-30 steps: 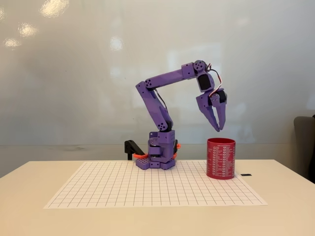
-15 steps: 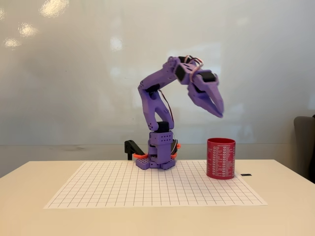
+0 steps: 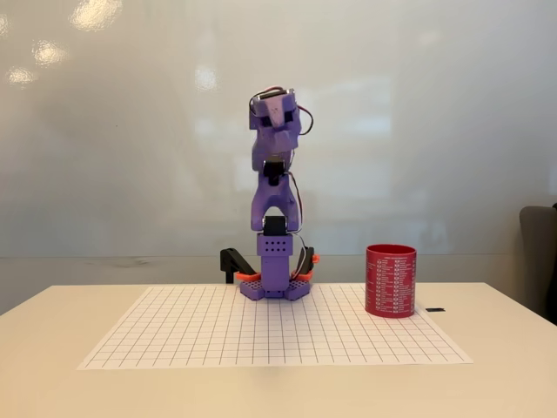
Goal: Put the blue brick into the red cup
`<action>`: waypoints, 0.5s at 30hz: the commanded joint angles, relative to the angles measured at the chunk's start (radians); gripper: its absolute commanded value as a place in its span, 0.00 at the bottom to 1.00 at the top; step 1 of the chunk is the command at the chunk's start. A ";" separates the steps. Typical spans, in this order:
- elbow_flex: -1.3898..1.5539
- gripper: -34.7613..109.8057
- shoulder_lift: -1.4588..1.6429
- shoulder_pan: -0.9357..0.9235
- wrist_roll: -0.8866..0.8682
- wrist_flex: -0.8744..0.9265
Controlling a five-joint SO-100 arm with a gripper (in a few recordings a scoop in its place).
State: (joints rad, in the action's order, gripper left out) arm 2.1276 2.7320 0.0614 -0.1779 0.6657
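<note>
Claw (image 3: 277, 117) and forearm are folded up high over the purple arm's base, foreshortened toward the camera in the fixed view, so whether the fingers are parted or closed I cannot tell, nor whether anything sits between them. It hangs well above the table (image 3: 487, 366) and well apart from the red cylindrical cup with columns of small white print (image 3: 391, 280).

That cup stands upright on the right part of the white gridded paper sheet (image 3: 261, 335), to the right of the arm's base as the picture shows it, mouth open upward. The small blue plastic brick cannot be made out on the sheet or the bare table; it may lie inside the cup, below the rim, but the cup's wall hides its inside.

The relation that matters: the cup lies to the right of and far below the claw. If the brick is already in the cup, the task looks finished and the arm is parked; if not, the claw would have to swing right and come down over the cup's mouth.
</note>
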 commanded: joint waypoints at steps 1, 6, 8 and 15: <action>0.014 0.24 0.272 -0.035 -0.002 0.109; 0.077 0.24 0.529 -0.054 0.044 0.236; 0.098 0.24 0.569 -0.035 0.058 0.291; 0.491 0.24 0.569 0.012 0.086 0.222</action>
State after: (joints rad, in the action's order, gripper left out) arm 2.4160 3.2965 0.0445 -0.0936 0.9265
